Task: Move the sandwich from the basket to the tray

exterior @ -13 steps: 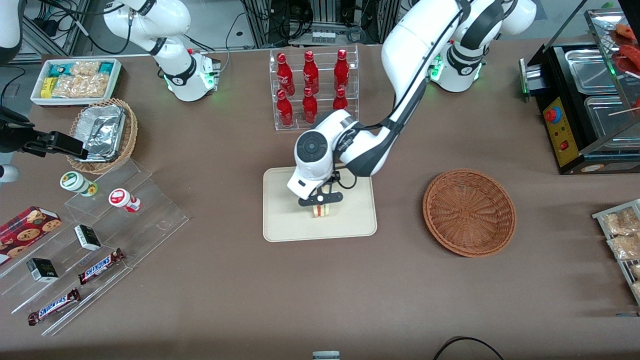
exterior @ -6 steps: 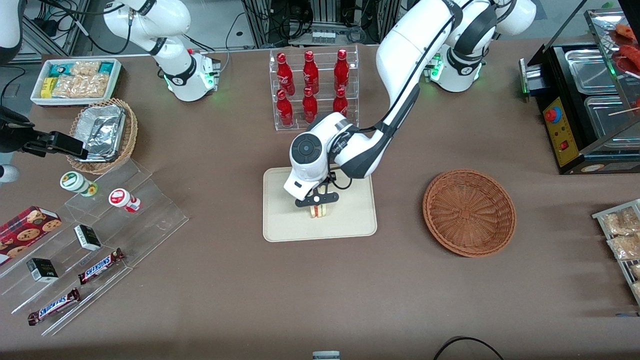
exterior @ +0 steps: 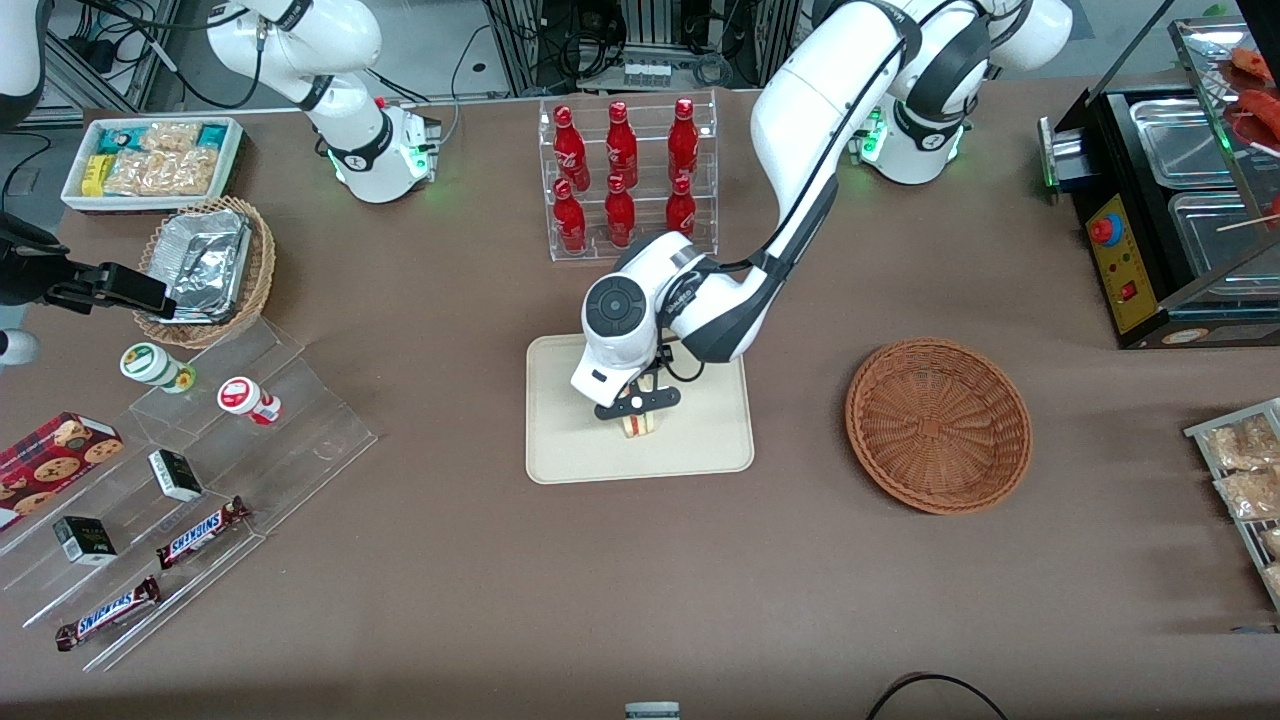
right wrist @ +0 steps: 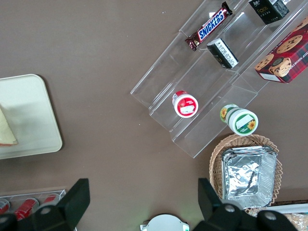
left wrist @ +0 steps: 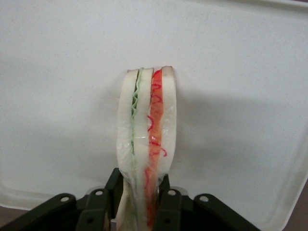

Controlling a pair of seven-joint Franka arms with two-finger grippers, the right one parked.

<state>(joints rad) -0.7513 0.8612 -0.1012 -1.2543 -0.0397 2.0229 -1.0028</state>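
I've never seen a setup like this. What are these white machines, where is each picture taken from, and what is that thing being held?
These are two white robot arms on a brown table. One picture looks down from the front; the other two come from cameras on the arms' wrists. The working arm's black two-finger claw is shut on a small clear-wrapped triangular sandwich of white bread with red and green filling, over the flat cream-beige rectangular tray. The round reddish-brown wicker basket beside the tray sits toward the working arm's end. Red bottles in a clear rack stand farther from the front camera.

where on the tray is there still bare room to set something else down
The tool grips the sandwich mid-tray. Bare strips run along the rim toward the empty basket and the parked arm's end; the middle is crowded.
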